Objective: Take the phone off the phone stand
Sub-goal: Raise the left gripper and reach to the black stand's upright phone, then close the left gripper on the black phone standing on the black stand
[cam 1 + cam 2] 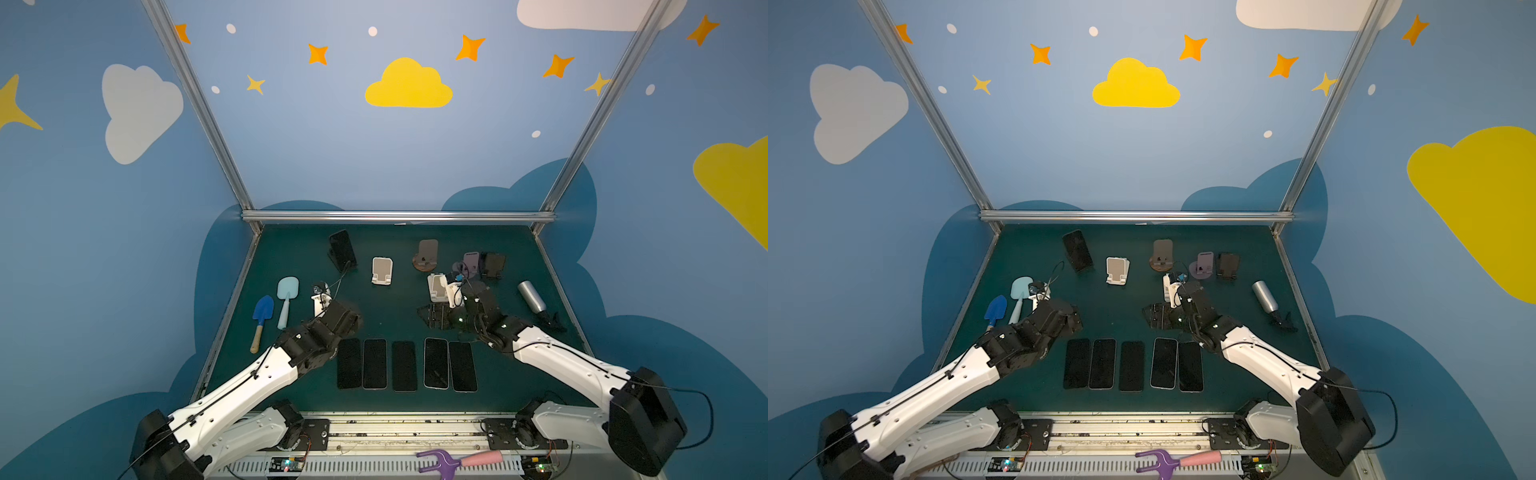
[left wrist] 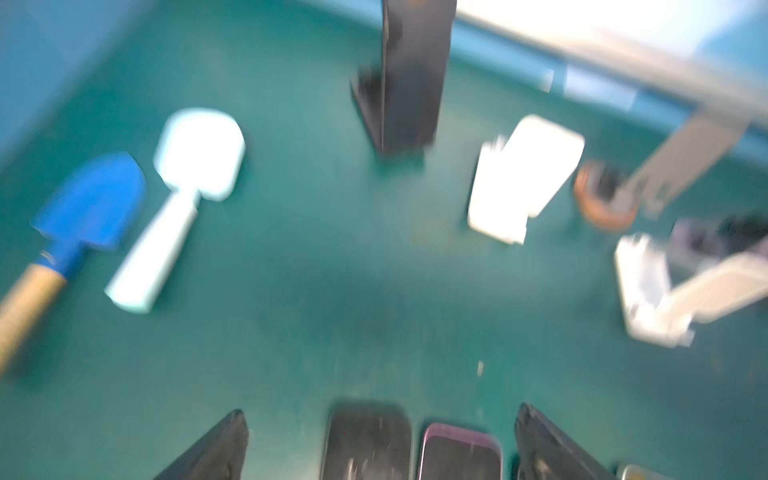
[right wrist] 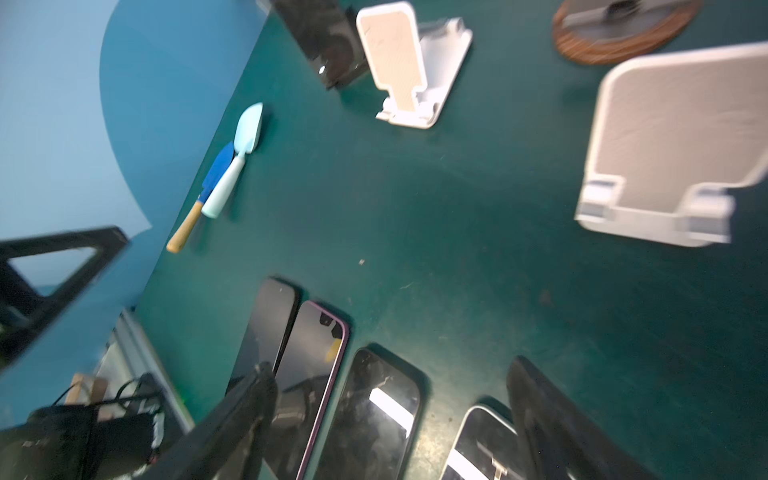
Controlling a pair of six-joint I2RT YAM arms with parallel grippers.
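Now the left gripper (image 2: 382,415) has jaws apart, empty, over the flat row (image 1: 405,365). Right gripper (image 3: 392,370) is apart too, empty. Phone (image 1: 343,248) sits on stand (image 2: 365,104), back left. Likely next: reach there, pinch edges, lift clear.

A bare band of dark green bench (image 1: 390,316) runs between five flat black phones (image 1: 405,365) in front and, behind, the upright black phone (image 1: 343,249) on its black stand (image 1: 333,257) and a white folding stand (image 1: 382,271). A blue-bladed trowel (image 1: 263,308) and pale blue plastic shovel (image 1: 287,287) bound the left.
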